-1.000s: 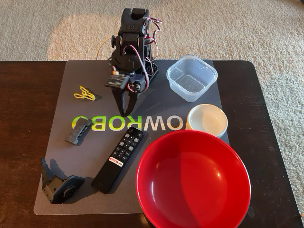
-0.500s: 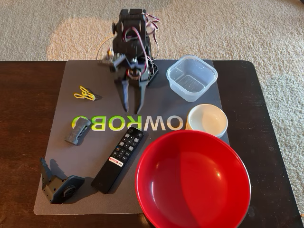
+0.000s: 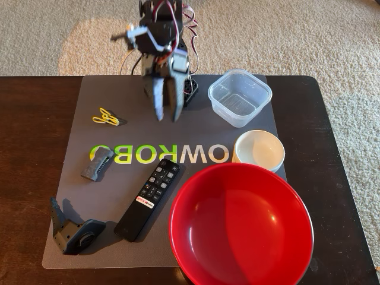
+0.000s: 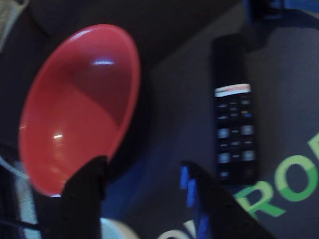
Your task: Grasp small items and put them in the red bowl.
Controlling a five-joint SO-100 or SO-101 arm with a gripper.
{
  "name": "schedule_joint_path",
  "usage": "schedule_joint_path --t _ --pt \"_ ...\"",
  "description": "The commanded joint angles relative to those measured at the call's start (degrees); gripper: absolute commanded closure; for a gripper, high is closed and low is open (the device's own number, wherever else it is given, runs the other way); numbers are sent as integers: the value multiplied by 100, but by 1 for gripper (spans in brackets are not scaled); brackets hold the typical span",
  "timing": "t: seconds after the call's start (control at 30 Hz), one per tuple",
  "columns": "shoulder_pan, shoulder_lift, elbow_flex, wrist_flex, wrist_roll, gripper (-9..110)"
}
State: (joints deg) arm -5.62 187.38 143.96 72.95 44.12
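Nearest in the fixed view, at the front edge of the grey mat [image 3: 71, 252]: the red bowl [image 3: 240, 224], large and glossy, nothing inside, partly over the mat's right front corner. Left of it, the slim black remote [image 3: 148, 198] lying slantwise, and further left a dark grey plastic part [image 3: 74, 233] at the mat's front-left corner. A little farther back, a second dark grey part [image 3: 97, 163] on the green letters, and on the right the small white bowl [image 3: 258, 149] touching or just beside the red rim. Behind that, the clear square tub [image 3: 240, 97]; on the left, a small yellow item [image 3: 105, 117] — too small to tell what. Farthest, the gripper [image 3: 165, 119], pointing down above the mat, fingers parted, holding nothing. In the wrist view — blurred — the same two dark fingers [image 4: 82, 196] apart, red bowl [image 4: 79, 104] and remote [image 4: 233, 107] beyond them.
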Motion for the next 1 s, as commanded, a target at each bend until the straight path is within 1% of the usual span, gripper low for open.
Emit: schedule_joint_path --t 0.0,0.1,0.23,0.37,0.47,0.6,0.77,0.87,0.97 --pt "-976 -791 -870 360 -316 77" --pt "-1740 -1898 -1125 536 -589 77" --pt "-2549 -3146 -1099 624 -633 76" --pt "-3164 -4236 -1134 369 -782 76" --pt "-3489 -4799 -993 -132 -800 76" --pt "-3498 -5792 -914 -993 -826 76" --pt "-3340 -7330 -1239 -1846 -853 76" --pt "-3384 -8341 -1696 -1969 -896 76" --pt "-3401 -8991 -2004 -2127 -905 77"
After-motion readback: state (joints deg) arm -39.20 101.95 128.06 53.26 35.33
